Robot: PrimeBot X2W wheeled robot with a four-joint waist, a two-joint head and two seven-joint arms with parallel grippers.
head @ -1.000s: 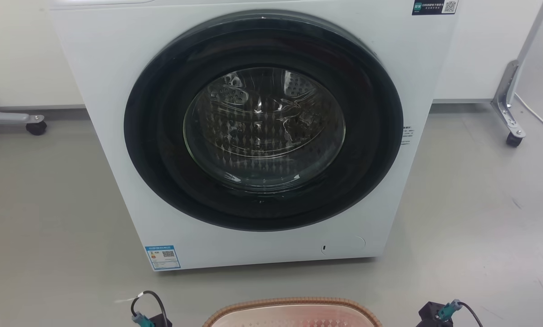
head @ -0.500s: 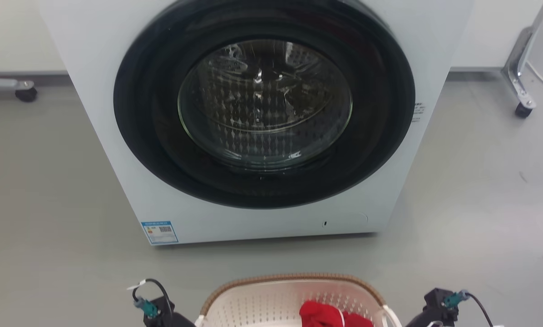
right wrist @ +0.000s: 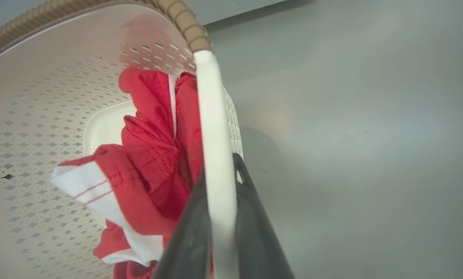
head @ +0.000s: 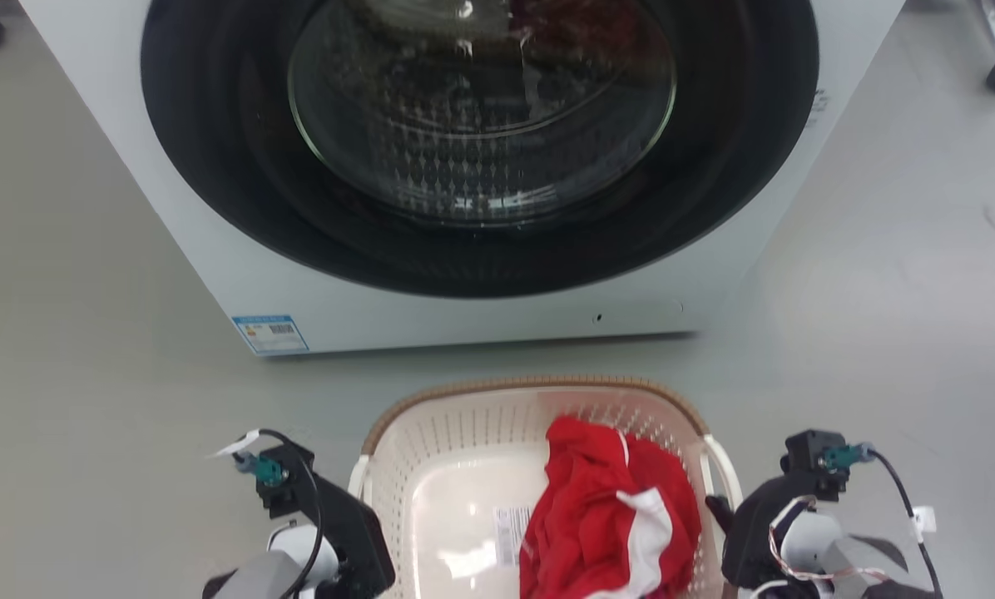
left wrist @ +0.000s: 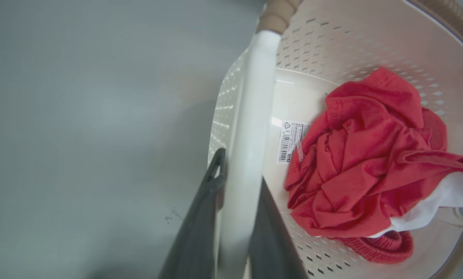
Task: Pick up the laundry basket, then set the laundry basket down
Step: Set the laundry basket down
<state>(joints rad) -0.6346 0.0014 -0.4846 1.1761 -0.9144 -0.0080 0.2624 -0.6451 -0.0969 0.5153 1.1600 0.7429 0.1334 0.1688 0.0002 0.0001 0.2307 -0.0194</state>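
The left gripper (left wrist: 239, 174) and right gripper (right wrist: 220, 170) each pinch a handle (left wrist: 254, 97) of the basket (head: 464, 424). One side dropping faster could tip the clothes (head: 606, 507) out.

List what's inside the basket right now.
In the basket: crumpled red clothing with white trim, on the robot's right side, and a barcode sticker on the bare bottom beside it. Anything under the clothing is covered; one piece or several, can't tell.
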